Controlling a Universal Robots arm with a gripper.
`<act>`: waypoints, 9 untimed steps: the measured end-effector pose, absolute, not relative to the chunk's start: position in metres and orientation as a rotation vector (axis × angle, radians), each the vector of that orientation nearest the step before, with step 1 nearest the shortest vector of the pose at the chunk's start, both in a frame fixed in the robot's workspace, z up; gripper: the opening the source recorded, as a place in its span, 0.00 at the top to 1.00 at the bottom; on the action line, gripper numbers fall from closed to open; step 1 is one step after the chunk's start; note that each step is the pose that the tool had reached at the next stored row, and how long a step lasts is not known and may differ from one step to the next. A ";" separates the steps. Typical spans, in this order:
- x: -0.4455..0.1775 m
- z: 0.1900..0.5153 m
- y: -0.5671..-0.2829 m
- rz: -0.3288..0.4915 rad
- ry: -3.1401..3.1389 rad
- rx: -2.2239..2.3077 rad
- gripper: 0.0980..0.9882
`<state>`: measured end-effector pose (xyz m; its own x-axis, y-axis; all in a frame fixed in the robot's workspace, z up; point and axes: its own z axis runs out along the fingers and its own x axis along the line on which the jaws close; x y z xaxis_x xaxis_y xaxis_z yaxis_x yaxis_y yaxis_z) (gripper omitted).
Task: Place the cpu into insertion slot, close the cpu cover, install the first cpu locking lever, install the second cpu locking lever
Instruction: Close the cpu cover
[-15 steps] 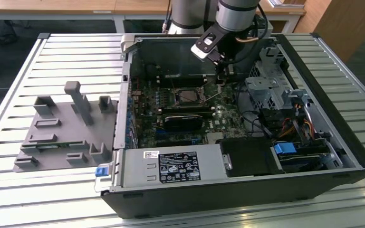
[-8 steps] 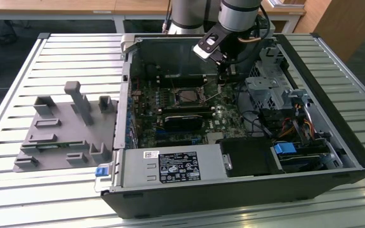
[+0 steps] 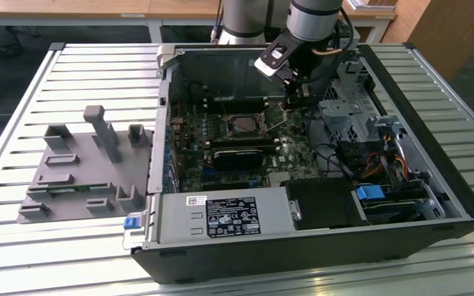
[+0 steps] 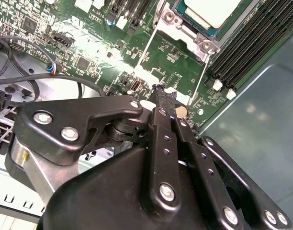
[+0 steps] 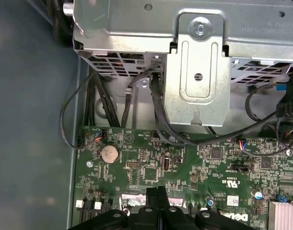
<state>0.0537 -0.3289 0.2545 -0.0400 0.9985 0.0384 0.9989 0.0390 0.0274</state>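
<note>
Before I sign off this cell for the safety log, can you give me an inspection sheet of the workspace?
Surface: slatted metal table bearing open computer case.
Job's things: cpu seated in insertion slot; locking levers look unlatched.
Clutter: grey fixture tray on the exterior view's left.
Tool: shut, empty, just above the green board.
Cables: black cables by the drive cage; coloured wires in the case.
Surroundings: wooden furniture behind the table.
</note>
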 end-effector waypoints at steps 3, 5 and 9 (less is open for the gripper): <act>0.056 0.254 -0.328 -0.072 -2.258 -2.171 0.99; 0.058 0.253 -0.328 -0.072 -2.258 -2.170 0.99; 0.063 0.251 -0.326 -0.070 -2.257 -2.170 0.99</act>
<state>0.0630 -0.3258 0.2508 -0.0399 0.9985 0.0378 0.9989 0.0389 0.0254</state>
